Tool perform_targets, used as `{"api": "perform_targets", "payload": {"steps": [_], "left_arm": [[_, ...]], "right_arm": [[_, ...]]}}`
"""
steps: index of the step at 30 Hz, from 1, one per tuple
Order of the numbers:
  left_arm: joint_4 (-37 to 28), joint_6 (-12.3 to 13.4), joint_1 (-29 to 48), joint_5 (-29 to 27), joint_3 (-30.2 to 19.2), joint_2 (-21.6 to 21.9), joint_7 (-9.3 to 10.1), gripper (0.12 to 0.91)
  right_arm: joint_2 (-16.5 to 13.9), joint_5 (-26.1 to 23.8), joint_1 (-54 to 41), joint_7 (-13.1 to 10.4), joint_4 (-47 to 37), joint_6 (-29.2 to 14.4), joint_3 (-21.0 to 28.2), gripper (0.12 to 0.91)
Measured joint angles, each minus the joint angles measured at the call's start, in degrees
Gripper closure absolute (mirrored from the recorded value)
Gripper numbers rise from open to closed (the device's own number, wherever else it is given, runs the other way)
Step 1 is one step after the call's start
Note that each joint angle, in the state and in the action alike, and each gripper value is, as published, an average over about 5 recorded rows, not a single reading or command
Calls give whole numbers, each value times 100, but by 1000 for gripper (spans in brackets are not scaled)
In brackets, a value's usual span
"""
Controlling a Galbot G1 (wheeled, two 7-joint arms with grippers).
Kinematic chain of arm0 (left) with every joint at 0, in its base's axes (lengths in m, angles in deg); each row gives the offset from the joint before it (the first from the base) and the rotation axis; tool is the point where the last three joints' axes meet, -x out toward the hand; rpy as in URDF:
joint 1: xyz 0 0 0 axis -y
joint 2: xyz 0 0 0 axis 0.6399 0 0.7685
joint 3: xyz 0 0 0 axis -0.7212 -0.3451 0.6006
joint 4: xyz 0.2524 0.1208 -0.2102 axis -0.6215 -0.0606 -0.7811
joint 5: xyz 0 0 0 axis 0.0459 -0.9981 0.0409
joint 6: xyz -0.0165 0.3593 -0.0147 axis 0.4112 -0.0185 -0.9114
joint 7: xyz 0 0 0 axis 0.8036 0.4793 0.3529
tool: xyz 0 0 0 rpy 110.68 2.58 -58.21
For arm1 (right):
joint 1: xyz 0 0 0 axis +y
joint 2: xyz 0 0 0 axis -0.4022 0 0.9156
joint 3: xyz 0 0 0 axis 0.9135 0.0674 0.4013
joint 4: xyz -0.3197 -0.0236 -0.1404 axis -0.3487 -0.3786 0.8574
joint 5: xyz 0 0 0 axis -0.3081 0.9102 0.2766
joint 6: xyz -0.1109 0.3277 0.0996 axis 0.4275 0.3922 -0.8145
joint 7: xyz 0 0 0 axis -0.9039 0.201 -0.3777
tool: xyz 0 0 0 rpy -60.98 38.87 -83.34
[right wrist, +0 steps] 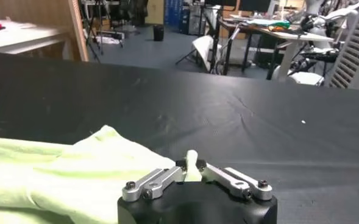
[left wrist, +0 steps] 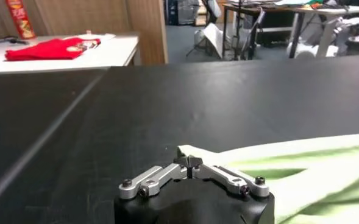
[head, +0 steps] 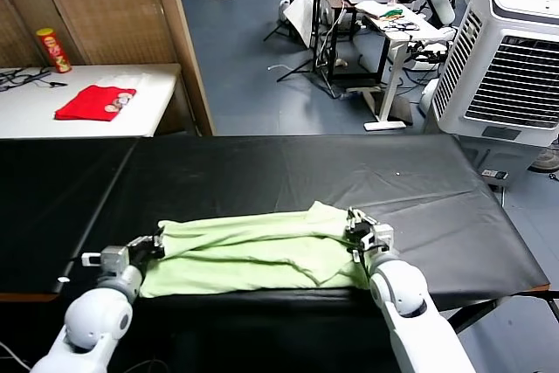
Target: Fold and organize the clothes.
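Note:
The pale light-green T-shirt (head: 262, 251) lies folded into a long band across the near part of the black table (head: 288, 172). My left gripper (head: 157, 240) is shut on the shirt's left end; in the left wrist view the gripper (left wrist: 189, 162) pinches the cloth's corner (left wrist: 197, 152). My right gripper (head: 356, 220) is shut on the shirt's right end; in the right wrist view the gripper (right wrist: 191, 165) has a tab of green cloth (right wrist: 191, 163) sticking up between its jaws. The pink-red patch is hidden.
A red folded garment (head: 94, 102) and a red can (head: 54, 49) sit on a white table at the back left. A white air cooler (head: 511, 58) stands at the back right. Desks and stands fill the room behind.

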Motion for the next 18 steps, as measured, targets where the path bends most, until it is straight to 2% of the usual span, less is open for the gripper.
{"api": "perform_targets", "payload": {"steps": [3,4,10,12,14,18], "left_arm": [[109,-1,-56,-27,60,25,-15,843],[149,-1,-78,-21,86,41,-15,801],[412,19,-315,192,303,126,-12,474],[497,45,-432,325,386,107,-12,360],[567,79,-571,470,455,64,-20,281],[598,138,-872,687,512,-61,-52,235]], "right_arm": [[-75,43,143,63,180,11,-85,670],[-108,71,194,77,254,15,-117,620],[-308,253,486,102,775,14,-328,305],[-347,273,581,115,932,3,-384,250],[-362,276,659,126,1049,-7,-415,234],[-364,275,742,137,1190,-16,-426,227]]}}
